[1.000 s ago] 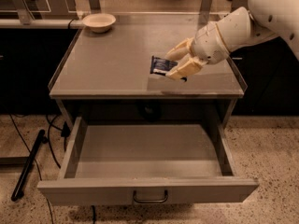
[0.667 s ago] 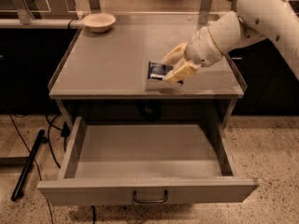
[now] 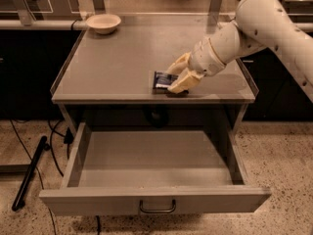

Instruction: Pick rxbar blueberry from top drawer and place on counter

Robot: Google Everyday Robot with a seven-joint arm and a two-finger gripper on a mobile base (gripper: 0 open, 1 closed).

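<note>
The rxbar blueberry [image 3: 162, 80], a dark navy wrapper with white print, is at the front edge of the grey counter [image 3: 122, 53], right of centre, low on the surface. My gripper [image 3: 177, 75] reaches in from the right on the white arm. Its tan fingers [image 3: 184, 83] are closed on the bar's right end. The top drawer [image 3: 156, 155] stands pulled fully out below the counter. Its grey inside shows nothing in it, and its curved handle [image 3: 157, 208] is on the front panel.
A shallow cream bowl [image 3: 103, 22] sits at the counter's back left corner. Clear raised strips edge the counter. Black cabinets stand to both sides. A black rod [image 3: 29, 173] and cables lie on the floor at left.
My gripper has moved left and down with the bar, from a little above the counter's right side to the surface near the front edge.
</note>
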